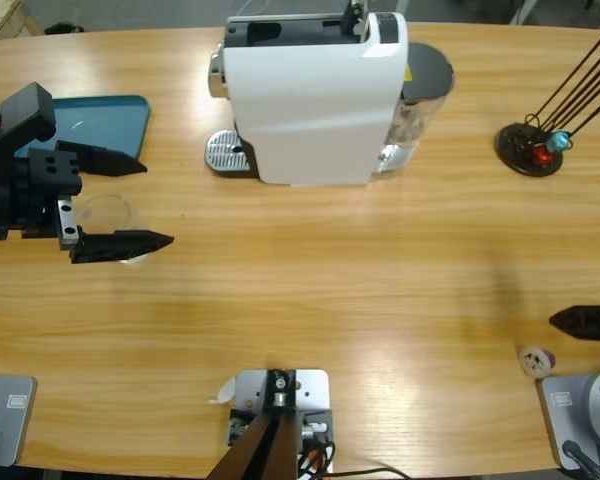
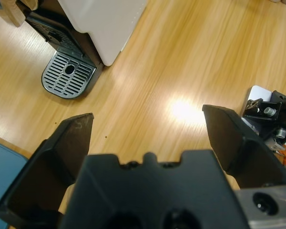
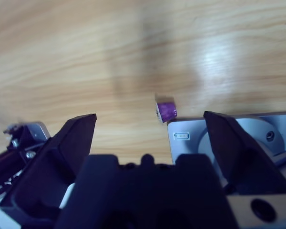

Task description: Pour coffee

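Clear glass [image 1: 108,213] beneath spread left pincer [image 1: 150,202] jaws.

High view: straight down over the desk [image 1: 330,300].
Left wrist: close, tilted down; shares the coffee machine [image 1: 315,95] [image 2: 105,21].
Right wrist: low, shares the purple capsule [image 3: 166,111] [image 1: 536,360].
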